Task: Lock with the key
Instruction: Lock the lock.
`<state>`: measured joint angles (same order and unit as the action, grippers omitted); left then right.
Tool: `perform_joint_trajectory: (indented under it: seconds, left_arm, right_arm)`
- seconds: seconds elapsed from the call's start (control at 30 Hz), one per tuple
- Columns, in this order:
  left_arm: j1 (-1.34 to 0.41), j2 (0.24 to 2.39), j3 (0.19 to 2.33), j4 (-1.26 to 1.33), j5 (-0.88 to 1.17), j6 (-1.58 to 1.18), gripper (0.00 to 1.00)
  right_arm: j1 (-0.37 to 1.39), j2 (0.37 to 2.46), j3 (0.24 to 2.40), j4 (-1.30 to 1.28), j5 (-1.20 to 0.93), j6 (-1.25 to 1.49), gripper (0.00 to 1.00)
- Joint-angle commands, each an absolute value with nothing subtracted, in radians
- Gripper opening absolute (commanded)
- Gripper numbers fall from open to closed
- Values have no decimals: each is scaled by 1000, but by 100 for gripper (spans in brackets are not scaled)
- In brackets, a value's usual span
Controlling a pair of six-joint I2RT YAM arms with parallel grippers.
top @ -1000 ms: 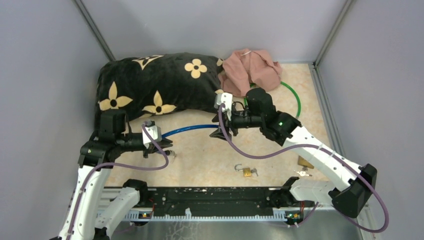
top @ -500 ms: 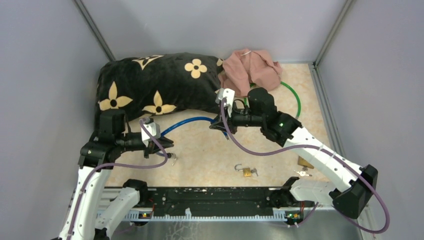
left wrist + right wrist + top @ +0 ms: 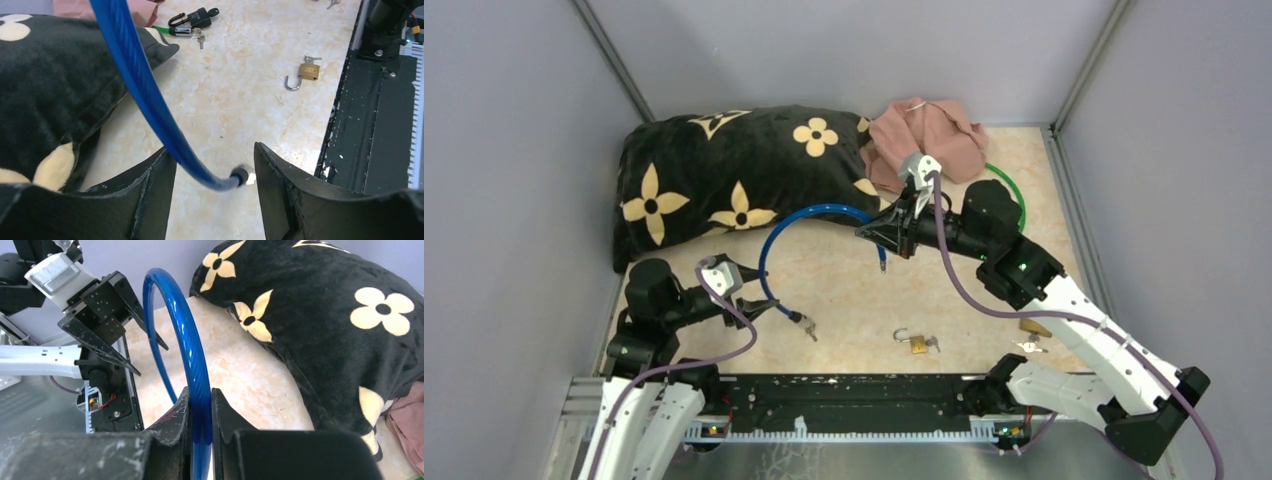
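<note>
Nearest the arm bases, a brass padlock (image 3: 916, 344) lies on the tabletop (image 3: 844, 300) with its shackle open, well apart from both arms. Left of it, the blue cable lock (image 3: 829, 208) ends in what looks like a small key bunch (image 3: 808, 328) hanging above the tabletop. The left end effector (image 3: 759, 303) stands open, with that near end just ahead between its 2 fingers, likely poised to take it; contact is unclear. Farther right, the right end effector (image 3: 871, 232) is clamped on the cable near its other tip, holding the loop arched so both ends are reachable. Beyond lie the black pillow (image 3: 724, 165) and the pink cloth (image 3: 929, 135).
</note>
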<state>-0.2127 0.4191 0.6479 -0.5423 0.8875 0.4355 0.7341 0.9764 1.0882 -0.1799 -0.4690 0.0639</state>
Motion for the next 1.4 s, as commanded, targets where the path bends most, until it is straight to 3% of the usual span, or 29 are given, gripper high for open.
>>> perform_joint_trajectory:
  seconds: [0.0, 0.23, 0.7, 0.87, 1.13, 1.37]
  left_arm:
    - [-216, 384, 609, -384, 869, 340, 62]
    - [-216, 388, 521, -251, 893, 222, 58]
    - [-216, 461, 467, -117, 730, 82, 59]
    - [-216, 501, 478, -123, 593, 72, 50]
    - [-216, 495, 466, -114, 622, 104, 47]
    - [-216, 377, 471, -203, 931, 312, 69]
  right_arm:
    - [724, 930, 1183, -103, -436, 124, 0]
    - [724, 943, 1259, -123, -466, 124, 0]
    - [724, 1012, 1412, -134, -572, 151, 0]
    - [724, 1024, 1442, -141, -588, 154, 0]
    - [724, 1040, 1495, -186, -658, 146, 0]
    - [724, 1038, 1567, -296, -692, 33, 0]
